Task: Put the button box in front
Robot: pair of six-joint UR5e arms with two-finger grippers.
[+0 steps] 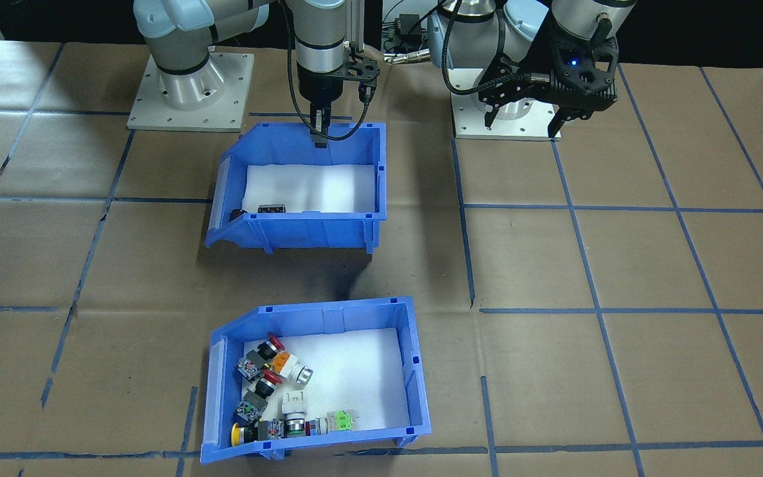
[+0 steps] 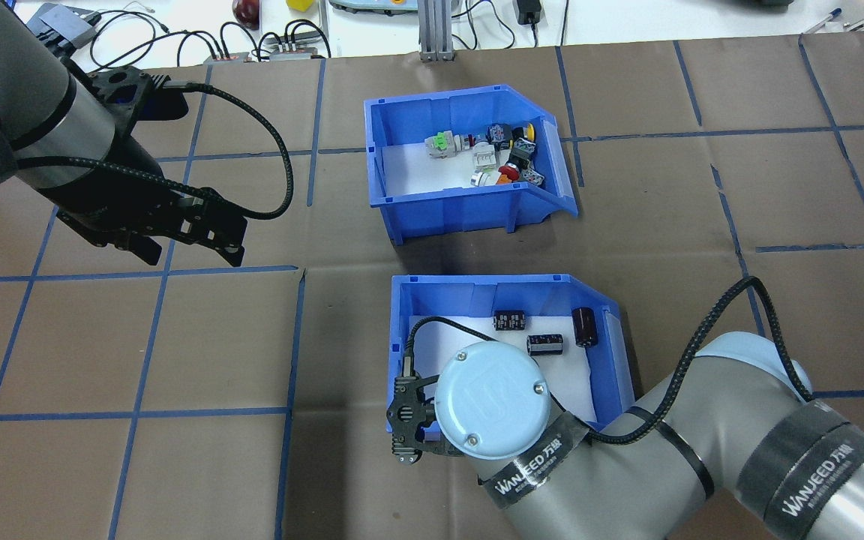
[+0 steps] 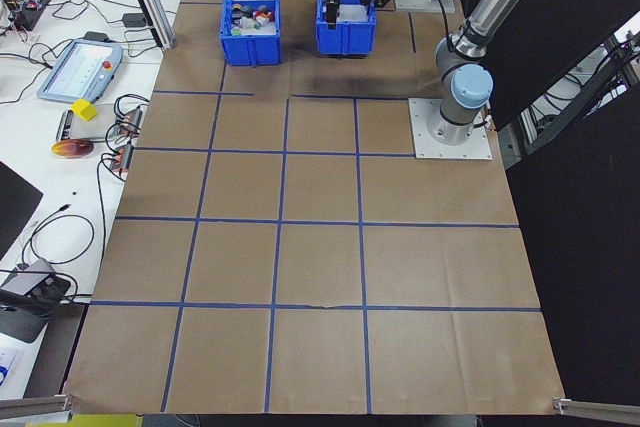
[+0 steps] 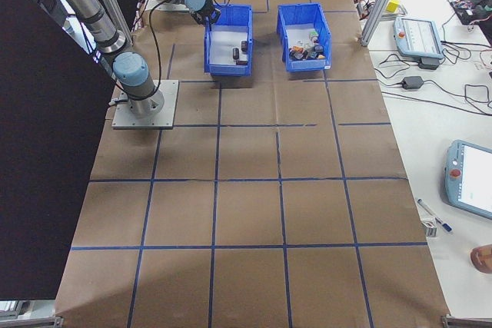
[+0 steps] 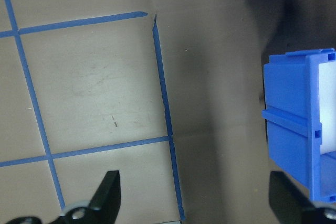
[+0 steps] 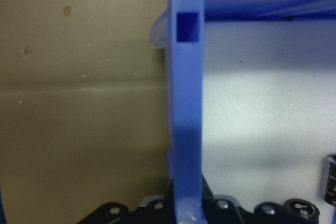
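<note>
The button box [image 1: 342, 319], a blue bin with colourful push-buttons [image 1: 269, 391] piled at its sloped end, sits on the table's far side from the robot, also visible from overhead [image 2: 462, 206]. Nearer the robot stands a matching blue bin [image 1: 308, 228] holding dark cylinders [image 2: 544, 343]. My right gripper [image 1: 318, 132] is shut on that bin's rear wall, which runs between its fingers in the right wrist view [image 6: 185, 129]. My left gripper [image 2: 192, 259] hangs open and empty above bare table, well to the side of both bins [image 5: 197, 203].
Brown paper with a blue tape grid [image 1: 593, 311] covers the table. The arm bases [image 1: 189, 93] stand behind the bins. Cables and devices [image 2: 274, 45] lie beyond the far edge. A side bench carries a tablet [image 4: 419, 36].
</note>
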